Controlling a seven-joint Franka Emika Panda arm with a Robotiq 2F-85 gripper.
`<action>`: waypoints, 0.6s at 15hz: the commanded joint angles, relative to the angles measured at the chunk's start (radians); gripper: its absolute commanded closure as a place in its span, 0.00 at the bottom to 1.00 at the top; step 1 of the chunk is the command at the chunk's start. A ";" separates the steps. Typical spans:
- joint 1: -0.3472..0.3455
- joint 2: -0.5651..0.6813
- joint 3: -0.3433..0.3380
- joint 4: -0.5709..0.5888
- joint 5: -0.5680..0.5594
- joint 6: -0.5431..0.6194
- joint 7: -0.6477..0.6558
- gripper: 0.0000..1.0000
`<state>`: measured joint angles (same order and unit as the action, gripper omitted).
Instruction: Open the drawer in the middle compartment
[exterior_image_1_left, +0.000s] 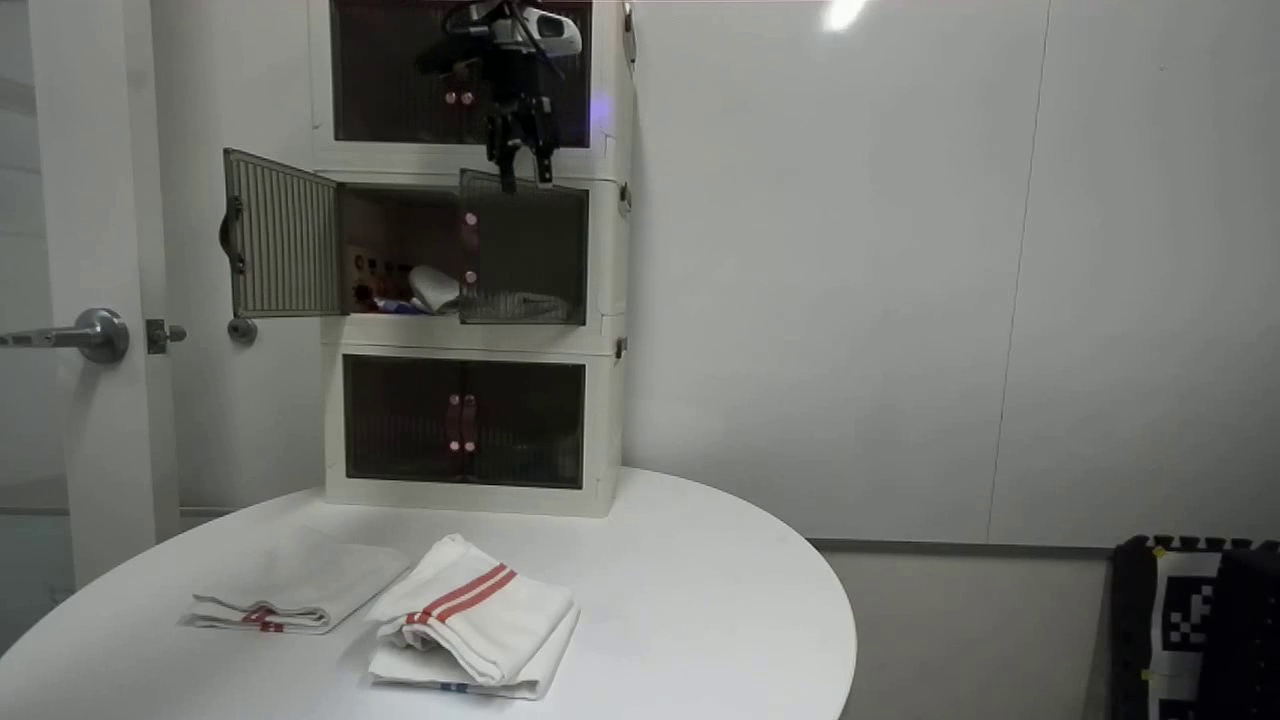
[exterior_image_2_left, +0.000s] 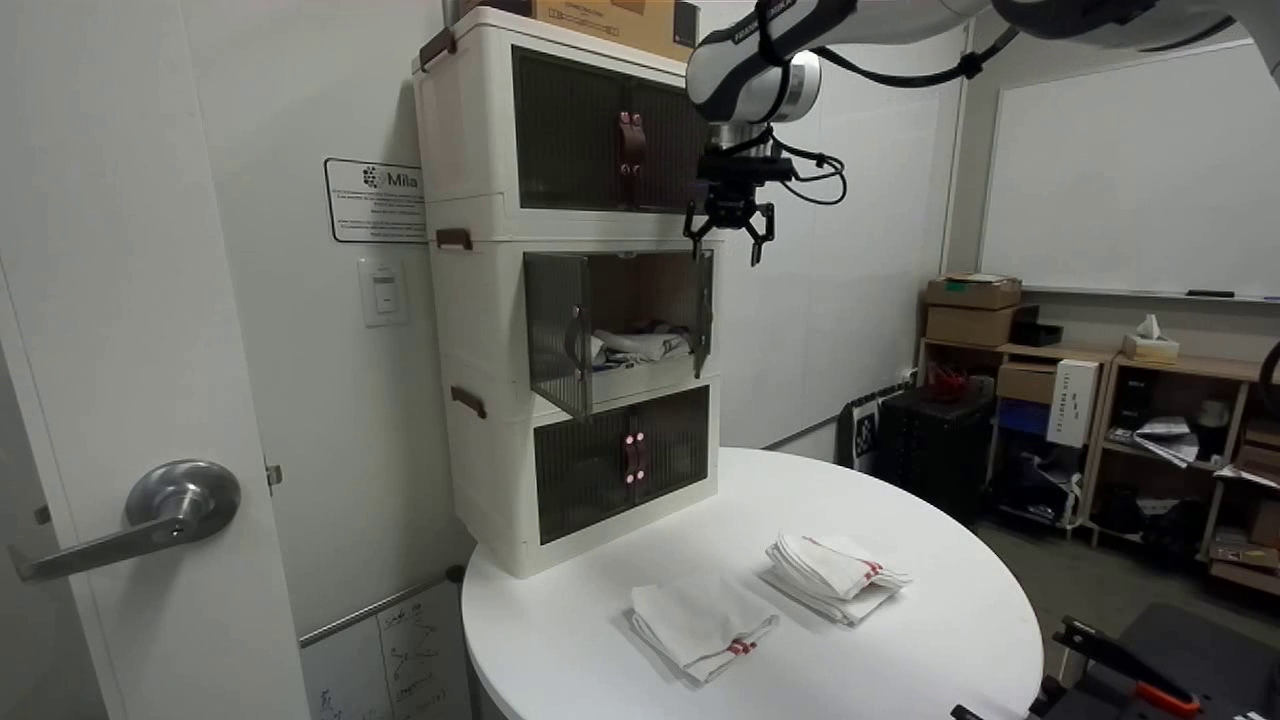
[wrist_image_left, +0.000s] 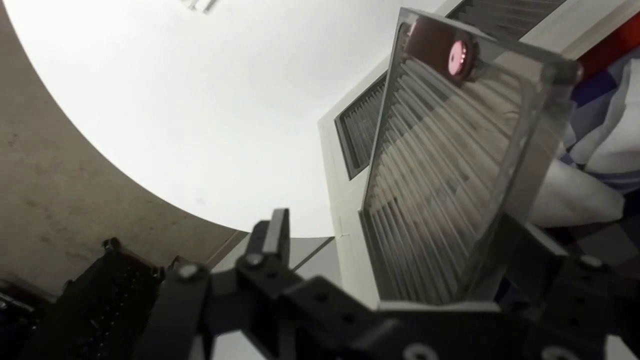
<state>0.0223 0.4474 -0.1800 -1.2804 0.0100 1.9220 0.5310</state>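
Observation:
The middle compartment (exterior_image_1_left: 605, 255) is the white unit in the middle of the stack; it also shows in an exterior view (exterior_image_2_left: 480, 320). One dark see-through door panel (exterior_image_1_left: 285, 240) stands swung wide open. The other panel (exterior_image_1_left: 530, 255), the drawer door, is partly open; it also shows in an exterior view (exterior_image_2_left: 705, 310) and fills the middle of the wrist view (wrist_image_left: 440, 165). My gripper (exterior_image_1_left: 527, 180) is open and empty at this panel's top edge. In the wrist view its fingers (wrist_image_left: 407, 235) lie to either side of the panel; I cannot tell whether they touch it.
White cloths (exterior_image_2_left: 645, 347) and red and blue items lie inside the compartment. The top unit (exterior_image_2_left: 470, 130) and bottom unit (exterior_image_1_left: 605, 430) have shut doors. The round white table (exterior_image_1_left: 700, 600) bears folded cloths (exterior_image_1_left: 480, 615). A room door with a handle (exterior_image_2_left: 185, 510) stands beside the stack.

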 joint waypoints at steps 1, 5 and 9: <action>0.003 -0.085 -0.022 -0.124 -0.032 0.027 0.006 0.00; -0.073 -0.098 0.000 -0.204 -0.016 0.072 -0.118 0.00; -0.143 -0.091 0.008 -0.251 0.001 0.191 -0.309 0.00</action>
<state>-0.0697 0.3791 -0.1938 -1.4781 0.0001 2.0358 0.3590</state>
